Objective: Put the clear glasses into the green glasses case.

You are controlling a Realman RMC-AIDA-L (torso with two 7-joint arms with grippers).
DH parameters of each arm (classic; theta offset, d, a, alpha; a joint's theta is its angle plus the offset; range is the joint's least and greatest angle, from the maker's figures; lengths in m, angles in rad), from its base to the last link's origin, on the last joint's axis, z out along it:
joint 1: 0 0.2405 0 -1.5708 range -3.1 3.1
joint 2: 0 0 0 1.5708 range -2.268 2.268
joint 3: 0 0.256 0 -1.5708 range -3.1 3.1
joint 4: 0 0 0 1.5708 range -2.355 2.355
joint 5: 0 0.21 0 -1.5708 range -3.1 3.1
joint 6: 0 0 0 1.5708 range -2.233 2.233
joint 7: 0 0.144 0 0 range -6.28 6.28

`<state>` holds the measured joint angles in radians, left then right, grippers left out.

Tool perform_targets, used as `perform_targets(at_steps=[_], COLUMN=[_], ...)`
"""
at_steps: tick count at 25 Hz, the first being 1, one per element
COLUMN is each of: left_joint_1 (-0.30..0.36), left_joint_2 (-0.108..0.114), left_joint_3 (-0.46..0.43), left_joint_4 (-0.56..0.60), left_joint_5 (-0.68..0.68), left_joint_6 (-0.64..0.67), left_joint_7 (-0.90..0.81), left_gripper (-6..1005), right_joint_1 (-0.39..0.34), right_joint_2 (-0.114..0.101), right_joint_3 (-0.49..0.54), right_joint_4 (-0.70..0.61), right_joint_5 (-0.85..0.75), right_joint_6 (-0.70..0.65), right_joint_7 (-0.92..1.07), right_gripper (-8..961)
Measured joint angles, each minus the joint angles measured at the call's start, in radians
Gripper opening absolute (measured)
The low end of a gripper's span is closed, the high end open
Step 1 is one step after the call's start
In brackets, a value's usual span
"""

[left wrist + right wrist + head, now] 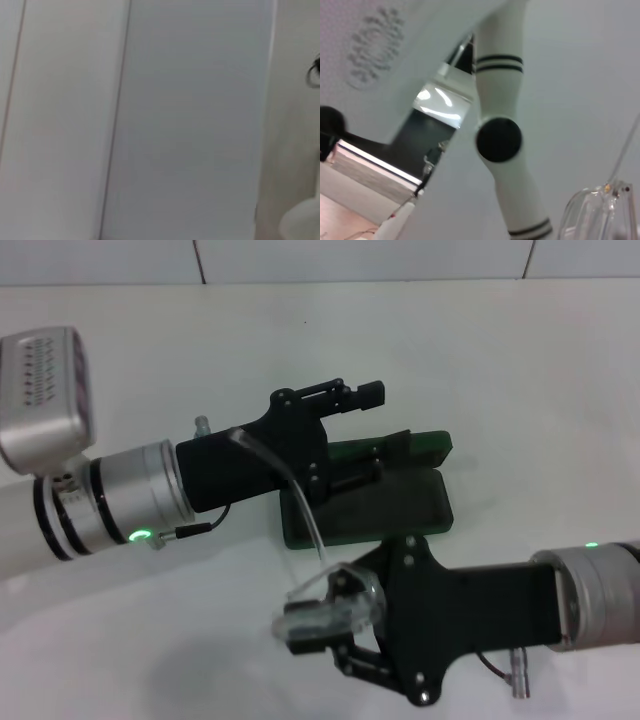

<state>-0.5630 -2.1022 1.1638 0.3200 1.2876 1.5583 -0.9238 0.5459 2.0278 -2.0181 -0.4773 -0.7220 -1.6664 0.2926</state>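
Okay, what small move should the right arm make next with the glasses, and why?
Probably carry them up and over the case. The right end effector grips the glasses on the near side of the case, which lies open, while the left end effector is at its lid.

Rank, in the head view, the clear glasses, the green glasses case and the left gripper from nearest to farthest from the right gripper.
1. The clear glasses: held in the right gripper, near the table's front.
2. The green glasses case: lying open just behind it.
3. The left gripper: open, over the case's back edge.
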Motion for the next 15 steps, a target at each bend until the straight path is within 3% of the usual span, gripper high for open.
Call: perform_targets(at_steps=[4,15], left_joint_1=[0.006,0.022], left_joint_2=[0.001,0.001], left_joint_3=[0.000,0.000], left_joint_4=[0.000,-0.002], left_joint_5=[-0.011,-0.036], left_joint_6=[0.070,0.088], left_joint_7=[0.021,0.056], left_gripper=[605,605], right_joint_1=[0.001,-0.008], right_joint_2=[0.000,-0.001], right_joint_3=[-0.003,0.030], right_joint_4=[0.008,0.057], right_joint_5=[0.027,0.034], right_joint_6=[0.030,0.043], right_joint_7=[0.040,0.116], right_gripper=[114,114])
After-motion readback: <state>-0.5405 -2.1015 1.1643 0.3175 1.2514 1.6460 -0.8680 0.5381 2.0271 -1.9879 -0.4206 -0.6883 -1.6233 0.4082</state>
